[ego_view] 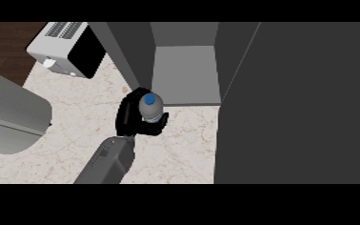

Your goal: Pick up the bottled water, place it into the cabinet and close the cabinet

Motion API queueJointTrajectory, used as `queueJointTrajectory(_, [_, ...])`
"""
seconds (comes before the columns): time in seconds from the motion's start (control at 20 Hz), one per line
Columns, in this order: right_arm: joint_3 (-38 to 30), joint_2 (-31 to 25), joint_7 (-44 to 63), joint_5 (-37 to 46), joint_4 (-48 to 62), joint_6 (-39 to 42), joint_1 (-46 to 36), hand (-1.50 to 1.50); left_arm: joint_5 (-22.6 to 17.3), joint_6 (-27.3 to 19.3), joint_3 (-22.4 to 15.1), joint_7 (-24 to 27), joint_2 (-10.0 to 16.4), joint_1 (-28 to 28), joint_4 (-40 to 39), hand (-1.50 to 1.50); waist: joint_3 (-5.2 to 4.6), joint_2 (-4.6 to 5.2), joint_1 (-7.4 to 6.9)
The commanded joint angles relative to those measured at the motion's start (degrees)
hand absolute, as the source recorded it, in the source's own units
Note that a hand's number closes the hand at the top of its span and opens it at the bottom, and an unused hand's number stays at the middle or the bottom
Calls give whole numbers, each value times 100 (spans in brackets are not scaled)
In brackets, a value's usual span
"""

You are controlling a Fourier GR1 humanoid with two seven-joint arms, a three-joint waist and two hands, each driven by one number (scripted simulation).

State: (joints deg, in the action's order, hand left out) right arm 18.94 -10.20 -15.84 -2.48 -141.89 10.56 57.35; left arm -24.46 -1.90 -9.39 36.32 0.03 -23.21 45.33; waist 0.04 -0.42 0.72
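Note:
The bottled water, clear with a blue cap, stands upright in my left hand, whose fingers and thumb curl round it and hide its lower part. Hand and bottle are over the marble counter, just in front of the left front corner of the cabinet. The cabinet stands open, showing a bare grey floor inside. Its dark door is swung out towards me and fills the right side of the view. My right hand does not show.
A white appliance with a black face and top vents stands at the back left. A large rounded grey object sits at the left edge. The cabinet's left wall rises just beyond the bottle.

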Motion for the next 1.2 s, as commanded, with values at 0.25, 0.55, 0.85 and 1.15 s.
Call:
queueJointTrajectory(0.25, [-437, -2, -74, -538, -233, 84, 133, -150, -340, -1821, -1108, -1047, -3, -644, 1085, 150, -1, 18, 30])
queueJointTrajectory(0.55, [-219, -9, -222, -426, -354, 254, 401, -150, -337, -2786, -1363, -1548, -3, -1966, 277, 150, -3, 40, 209])
queueJointTrajectory(0.85, [-669, -43, 154, -670, -168, 217, -240, -150, -698, -2781, -1020, -1624, -3, -2773, -793, 150, -5, 91, 141])
queueJointTrajectory(1.15, [-754, -3, -136, -664, -27, 387, -158, -150, -313, -2991, -1124, -1418, 12, -3422, -2002, 150, 0, 107, 234])
